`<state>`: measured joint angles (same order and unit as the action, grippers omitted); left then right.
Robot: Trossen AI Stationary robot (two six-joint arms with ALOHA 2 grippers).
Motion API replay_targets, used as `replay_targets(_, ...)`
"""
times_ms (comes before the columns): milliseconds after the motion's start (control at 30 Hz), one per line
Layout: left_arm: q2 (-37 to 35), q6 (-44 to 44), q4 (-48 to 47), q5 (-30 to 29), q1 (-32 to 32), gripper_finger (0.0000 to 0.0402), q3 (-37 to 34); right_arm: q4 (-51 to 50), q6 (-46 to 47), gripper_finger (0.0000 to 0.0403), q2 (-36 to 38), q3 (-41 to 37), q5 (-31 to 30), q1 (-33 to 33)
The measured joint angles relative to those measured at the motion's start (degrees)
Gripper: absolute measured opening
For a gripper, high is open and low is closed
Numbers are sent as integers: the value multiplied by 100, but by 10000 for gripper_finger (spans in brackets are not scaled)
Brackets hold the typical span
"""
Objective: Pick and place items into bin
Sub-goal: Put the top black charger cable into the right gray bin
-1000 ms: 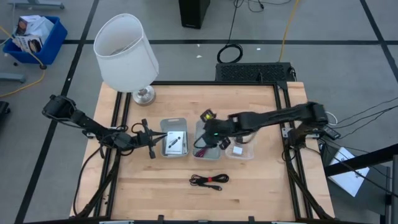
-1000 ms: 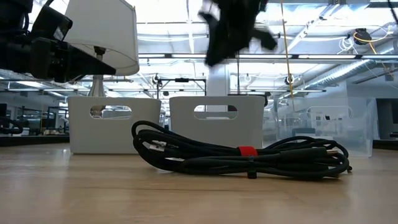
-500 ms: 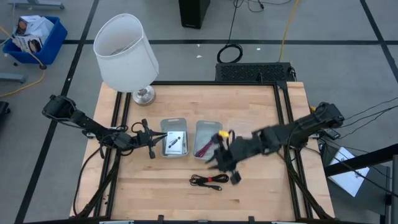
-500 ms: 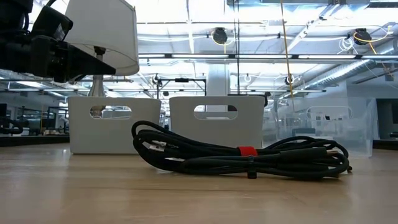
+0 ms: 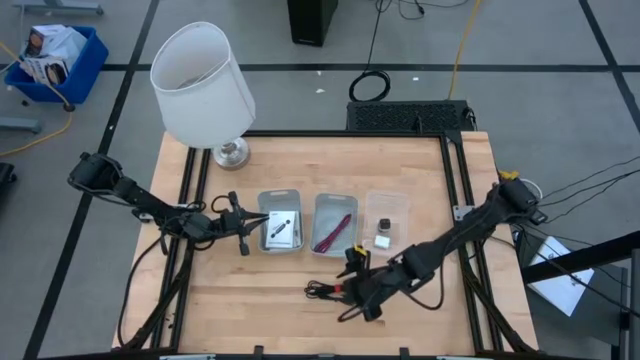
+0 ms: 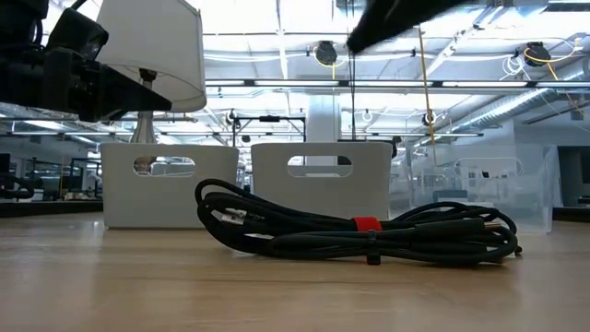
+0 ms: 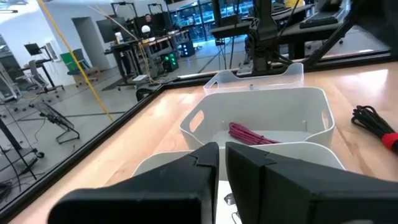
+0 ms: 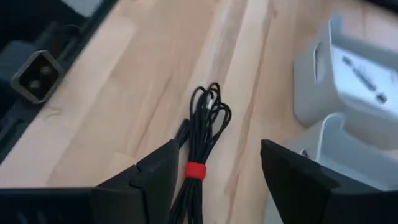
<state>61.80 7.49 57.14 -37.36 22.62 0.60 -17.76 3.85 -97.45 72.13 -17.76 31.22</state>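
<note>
A coiled black cable with a red tie (image 5: 328, 291) (image 6: 359, 227) lies flat on the wooden table near its front edge. My right gripper (image 5: 348, 291) (image 8: 217, 183) hangs open above it, one finger on either side of the coil (image 8: 200, 134), touching nothing. Behind stand three bins in a row. The left white bin (image 5: 263, 236) holds white cards, the middle one (image 5: 318, 222) a red cable (image 7: 252, 134), and the clear one (image 5: 403, 228) a tiny black cube and a white block. My left gripper (image 5: 246, 228) (image 7: 222, 163) waits shut beside the left bin.
A white-shaded lamp (image 5: 203, 85) stands at the table's far left corner. Black frame rails (image 5: 462, 215) run along the table's left and right sides. Bare wood lies to the left and right of the cable at the front.
My right gripper has swung from above the middle and clear bins toward the table's near edge and now hangs over the coiled cable. The cable and the bins have stayed where they were.
</note>
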Motion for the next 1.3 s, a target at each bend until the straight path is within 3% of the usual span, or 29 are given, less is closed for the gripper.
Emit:
replay_targets(233, 0, 78, -2, 0, -1, 37, 0, 704, 445, 214, -279, -521, 115, 5)
replay_targets(600, 0, 120, -8, 0, -6, 37, 0, 972, 586, 212, -787, -581, 151, -3)
replay_targets(1300, 0, 101, -14, 4, -3, 37, -2, 876, 872, 209, -1469, -568, 102, -41)
